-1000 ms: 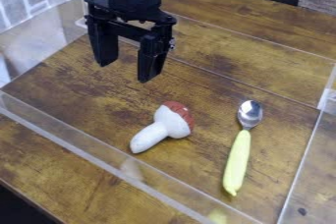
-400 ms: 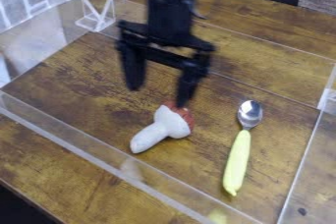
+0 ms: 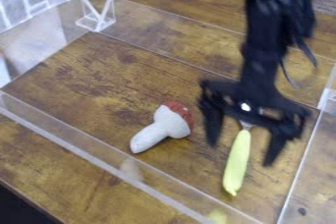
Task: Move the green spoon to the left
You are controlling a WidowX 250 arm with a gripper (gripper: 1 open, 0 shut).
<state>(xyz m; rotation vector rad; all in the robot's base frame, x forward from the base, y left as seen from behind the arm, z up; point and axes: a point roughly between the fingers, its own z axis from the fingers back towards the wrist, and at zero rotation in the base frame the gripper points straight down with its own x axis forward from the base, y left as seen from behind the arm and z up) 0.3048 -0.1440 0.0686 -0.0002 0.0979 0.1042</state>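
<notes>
The green spoon (image 3: 237,165) lies on the wooden table at the lower right, its yellow-green handle pointing toward the near edge. Its silver bowl is hidden behind the gripper. My black gripper (image 3: 247,136) hangs pointing down right over the spoon's upper part. Its two fingers (image 3: 213,123) stand wide apart, one on each side of the spoon, with nothing held between them. I cannot tell whether the fingertips touch the table.
A toy mushroom (image 3: 163,127) with a white stem and red cap lies just left of the gripper. A clear plastic wall (image 3: 79,135) runs around the work area, and a small clear stand (image 3: 93,14) sits at the back left.
The gripper has swept from the back left to the right and come down, passing over the mushroom, and now straddles the spoon. Spoon and mushroom lie where they were.
</notes>
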